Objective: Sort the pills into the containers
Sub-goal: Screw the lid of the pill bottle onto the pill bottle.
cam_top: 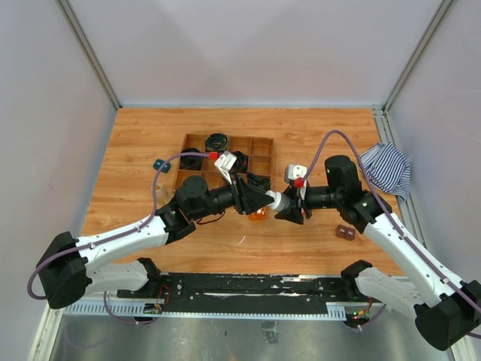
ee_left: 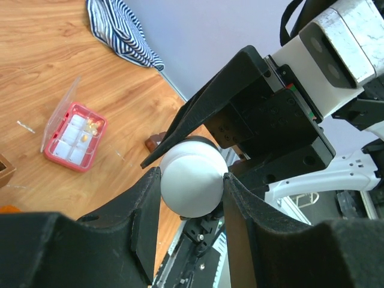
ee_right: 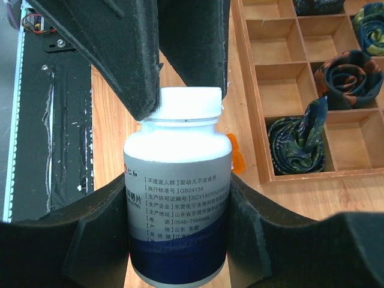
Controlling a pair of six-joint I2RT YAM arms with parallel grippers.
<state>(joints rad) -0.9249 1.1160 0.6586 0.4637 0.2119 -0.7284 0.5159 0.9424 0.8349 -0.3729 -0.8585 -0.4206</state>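
Two robot arms meet over the middle of the bench (cam_top: 150, 128), sharing a single bottle (ee_right: 177, 153) between them. The right pincer (ee_right: 178, 187) pinches the bottle's labelled body, one black finger pressed against each side. The left pincer (ee_left: 192, 183), coming from the opposite direction, pinches the white cap (ee_right: 189, 103), its two fingers tight against the rim. The cap sits on the bottle's neck. The bottle is white, with printed lines of text and a dark blue band at its base. In the top view it lies roughly level, lifted off the wood, just in front of the near edge of a wooden compartment tray (cam_top: 263, 147).

Several compartments of that tray hold dark rolled coils (ee_right: 348, 75). A small orange block (ee_right: 237, 155) lies on the bench just beside the tray's near wall, below the bottle.

The flat pink box (ee_left: 73, 137) rests on the bench well apart from the bottle, over on the right arm's side. Its clear lid is raised and a few yellowish pills show in its compartments. A striped cloth (cam_top: 387, 169) lies bunched at the bench's right edge.
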